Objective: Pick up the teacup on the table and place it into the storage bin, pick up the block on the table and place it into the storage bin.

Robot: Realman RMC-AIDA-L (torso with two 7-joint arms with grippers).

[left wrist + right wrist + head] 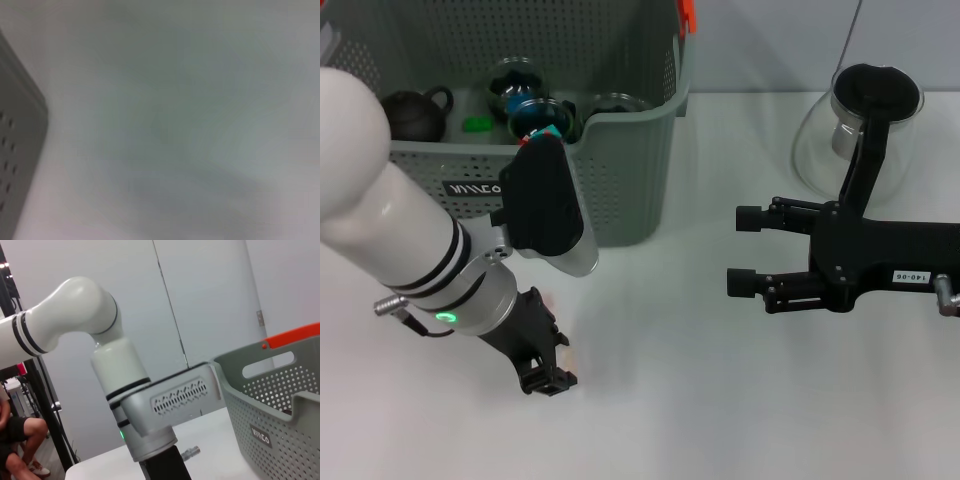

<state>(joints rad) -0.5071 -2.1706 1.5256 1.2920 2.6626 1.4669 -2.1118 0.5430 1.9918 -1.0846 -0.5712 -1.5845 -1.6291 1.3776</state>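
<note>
The grey perforated storage bin (630, 170) stands at the back left, its corner also in the left wrist view (15, 150) and its orange-clipped rim in the right wrist view (280, 410). My left gripper (548, 380) points down at the table in front of the bin, almost touching the surface. A faint pinkish patch (570, 352) lies beside its tip; I cannot tell whether it is the block. No teacup shows on the table. Glass cups (520, 80) lie inside the bin. My right gripper (740, 250) hovers open and empty at the right.
In the bin sit a black teapot (415, 112), a small green piece (475, 125) and a teal-and-red object (542, 118). A glass carafe (860, 120) stands at the back right behind my right arm. A seated person (15, 440) is beyond the table.
</note>
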